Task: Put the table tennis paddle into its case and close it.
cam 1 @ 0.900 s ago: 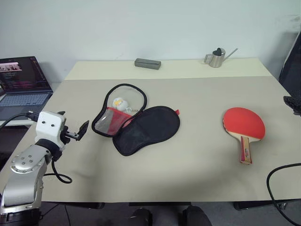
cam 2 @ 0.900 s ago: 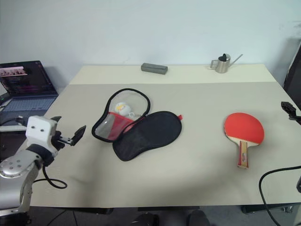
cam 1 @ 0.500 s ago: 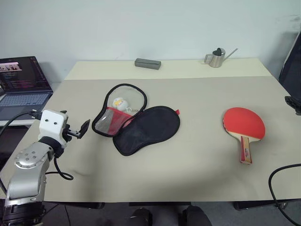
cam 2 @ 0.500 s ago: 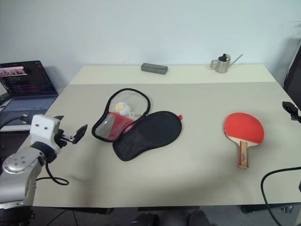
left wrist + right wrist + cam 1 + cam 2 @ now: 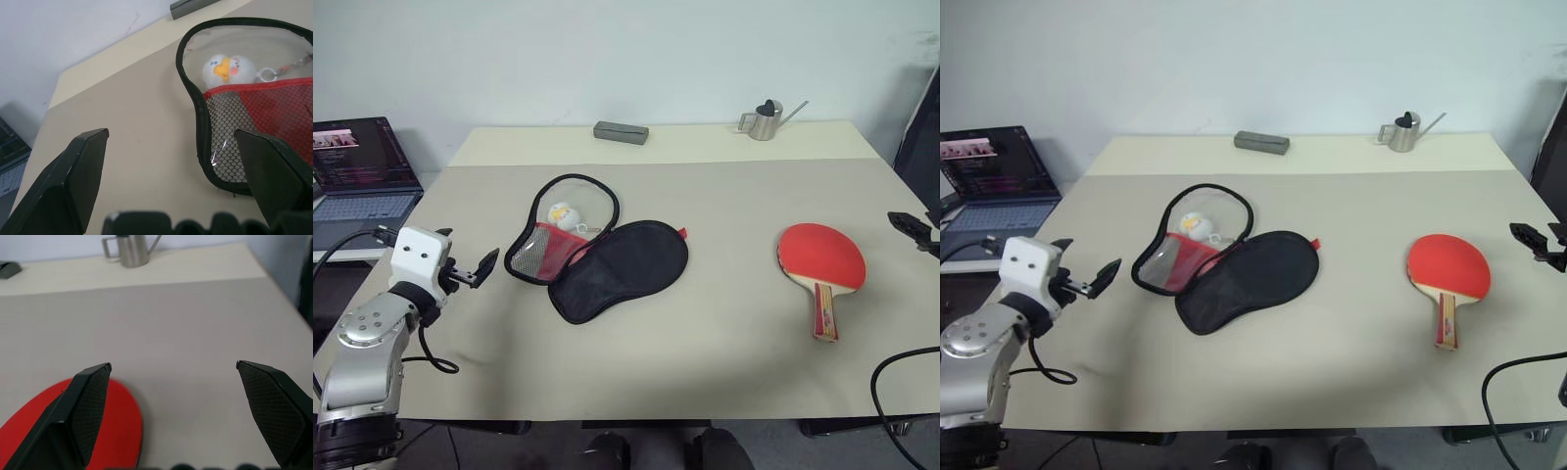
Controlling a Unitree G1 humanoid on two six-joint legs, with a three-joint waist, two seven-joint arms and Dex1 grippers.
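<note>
Red table tennis paddle (image 5: pixel 820 257) lies well apart from case (image 5: pixel 597 257) (unzipped).

On the counter (image 5: pixel 705 372), the case (image 5: pixel 597 259) lies left of centre, the table tennis paddle (image 5: pixel 820 259) well apart to its right.

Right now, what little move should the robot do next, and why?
Probably bring the right gripper down toward the table tennis paddle. Its fingers are open and hold nothing, the paddle lies flat on the table, apart from the case, which lies open beside the left gripper.
</note>
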